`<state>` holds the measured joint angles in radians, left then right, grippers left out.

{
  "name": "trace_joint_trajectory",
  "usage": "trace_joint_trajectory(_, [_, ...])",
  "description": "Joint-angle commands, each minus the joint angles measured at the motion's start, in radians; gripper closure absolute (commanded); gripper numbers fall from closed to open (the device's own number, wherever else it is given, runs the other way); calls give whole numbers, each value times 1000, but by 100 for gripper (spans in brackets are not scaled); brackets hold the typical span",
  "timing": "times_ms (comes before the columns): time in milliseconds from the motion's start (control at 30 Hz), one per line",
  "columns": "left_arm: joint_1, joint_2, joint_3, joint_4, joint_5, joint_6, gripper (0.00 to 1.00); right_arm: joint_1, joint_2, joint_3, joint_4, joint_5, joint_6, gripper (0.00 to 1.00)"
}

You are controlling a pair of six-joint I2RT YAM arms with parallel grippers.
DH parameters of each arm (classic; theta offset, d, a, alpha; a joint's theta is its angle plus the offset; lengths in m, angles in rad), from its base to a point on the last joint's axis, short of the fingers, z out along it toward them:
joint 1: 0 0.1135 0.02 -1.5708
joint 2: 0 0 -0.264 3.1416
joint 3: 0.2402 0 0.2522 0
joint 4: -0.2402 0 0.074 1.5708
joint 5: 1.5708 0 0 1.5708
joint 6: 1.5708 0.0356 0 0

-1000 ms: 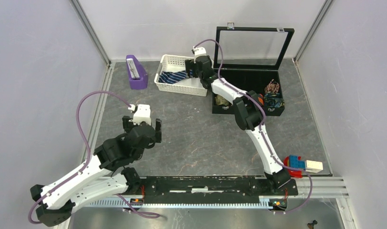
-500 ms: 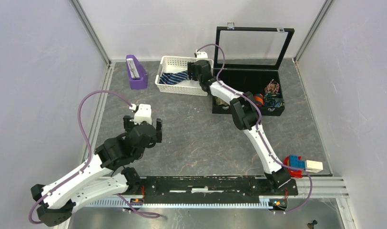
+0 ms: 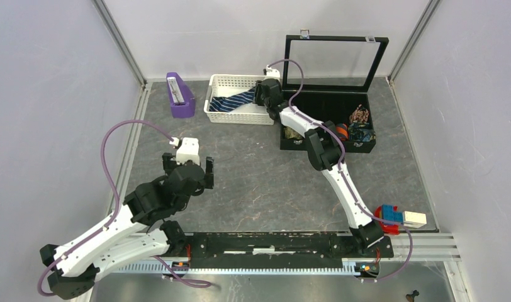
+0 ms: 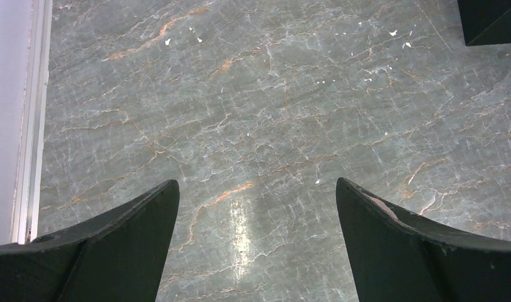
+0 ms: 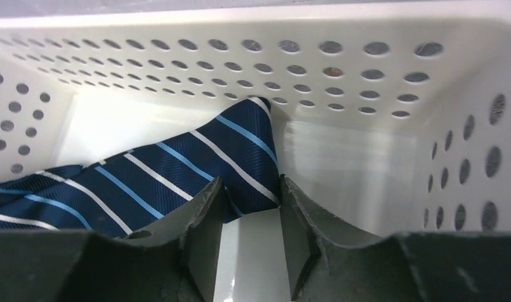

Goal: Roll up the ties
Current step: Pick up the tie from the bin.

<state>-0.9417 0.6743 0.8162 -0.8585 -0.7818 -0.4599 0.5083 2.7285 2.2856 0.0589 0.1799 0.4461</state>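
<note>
Right wrist | straddling tie (image 5: 177, 163) end with right hand (image 5: 251, 185), clamp unclear | holding left hand (image 4: 256, 184) wide apart | judging it soft, light, slippery | favouring pointed-end pinch

Grey marbled tabletop (image 3: 265, 182): purple metronome (image 3: 179, 95) at eleven o'clock, white basket (image 3: 237, 117) at twelve, open black case (image 3: 328, 146) at one, coloured blocks (image 3: 401, 218) down at four.

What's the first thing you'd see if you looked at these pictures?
The navy striped tie lying in the white basket at the back of the table, with the right gripper reaching in, its fingers either side of the tie's edge. Next, the left gripper hanging wide open over bare table near the front left.
</note>
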Motion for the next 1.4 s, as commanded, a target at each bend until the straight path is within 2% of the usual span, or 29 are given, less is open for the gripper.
trace_joint_trajectory(0, [6, 3, 23, 21, -4, -10, 0, -22, 56, 41, 88, -50, 118, 62])
trace_joint_trajectory(233, [13, 9, 24, 22, -6, -8, 0, -22, 81, 39, 194, -56, 164, 100])
trace_joint_trajectory(600, [24, 9, 23, 27, 11, 2, 0, 8, -146, -174, 368, -218, 65, 100])
trace_joint_trajectory(767, [24, 9, 24, 27, 16, 5, 0, 36, -263, -261, 414, -245, -8, 100])
trace_joint_trajectory(1367, [27, -34, 24, 27, 9, 6, 0, 92, -728, -562, 434, -207, -182, 100])
